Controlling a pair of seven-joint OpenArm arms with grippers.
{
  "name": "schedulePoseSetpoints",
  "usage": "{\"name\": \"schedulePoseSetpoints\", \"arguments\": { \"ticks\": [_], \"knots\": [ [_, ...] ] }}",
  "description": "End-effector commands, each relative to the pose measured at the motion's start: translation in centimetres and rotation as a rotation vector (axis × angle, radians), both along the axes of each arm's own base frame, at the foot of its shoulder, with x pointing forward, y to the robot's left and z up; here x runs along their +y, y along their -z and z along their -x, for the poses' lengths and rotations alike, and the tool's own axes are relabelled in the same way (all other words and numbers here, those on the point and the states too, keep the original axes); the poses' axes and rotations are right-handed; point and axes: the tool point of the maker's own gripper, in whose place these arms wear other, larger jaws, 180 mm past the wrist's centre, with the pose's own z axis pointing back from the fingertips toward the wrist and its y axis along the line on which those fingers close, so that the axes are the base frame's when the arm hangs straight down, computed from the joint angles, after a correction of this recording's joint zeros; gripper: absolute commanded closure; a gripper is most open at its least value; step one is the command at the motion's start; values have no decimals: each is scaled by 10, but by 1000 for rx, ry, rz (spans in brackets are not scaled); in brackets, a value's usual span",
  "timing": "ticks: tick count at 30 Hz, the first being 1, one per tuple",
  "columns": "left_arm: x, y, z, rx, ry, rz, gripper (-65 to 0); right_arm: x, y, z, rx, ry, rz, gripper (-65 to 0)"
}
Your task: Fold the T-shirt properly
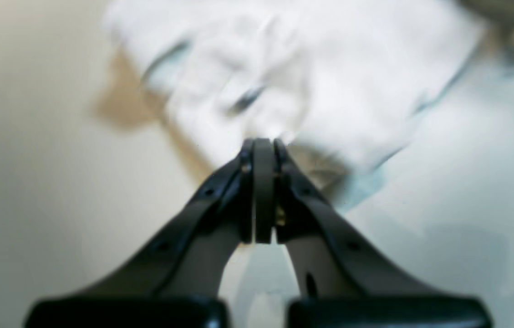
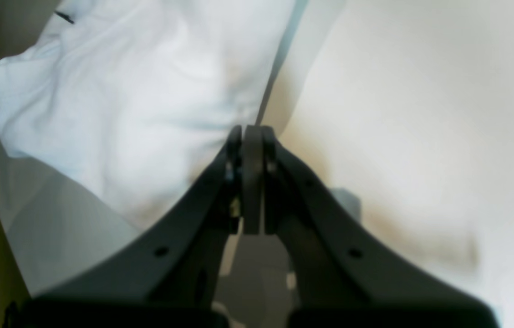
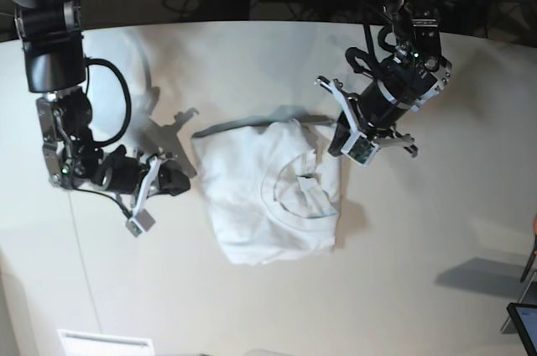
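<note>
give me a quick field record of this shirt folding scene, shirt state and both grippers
item: white T-shirt, partly folded into a rough rectangle, wrinkled, neck opening facing up
surface: off-white table
left gripper: shut, at the shirt's edge on the base view's right; whether it pinches fabric cannot be told
right gripper: shut, low by the shirt's opposite edge, apparently holding nothing
image quality: left wrist view blurred, right mostly sharp

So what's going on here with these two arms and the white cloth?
A two-armed robot is folding a white T-shirt on a pale table. The shirt already lies in a compact, partly folded bundle with the neck opening facing up. The left gripper is at the shirt's edge on one side, the right gripper just beside the other edge. Both sets of jaws look shut; whether either pinches cloth is unclear.
</note>
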Motion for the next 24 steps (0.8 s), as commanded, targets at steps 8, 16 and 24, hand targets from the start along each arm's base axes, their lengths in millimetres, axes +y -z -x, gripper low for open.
{"name": "schedulePoseSetpoints", "arguments": {
  "ticks": [8,16,24],
  "knots": [
    [-52,-37,-3,-73,118,249,0,-6,-13,-8,-48,9,-14,0],
    [-60,-36,-31,-65,106,329,0,-12,-7,-2,-33,14,-3,0],
    [-46,22,-41,69,40,215,0,-17,-6,-1,-29,18,6,0]
  ]
}}
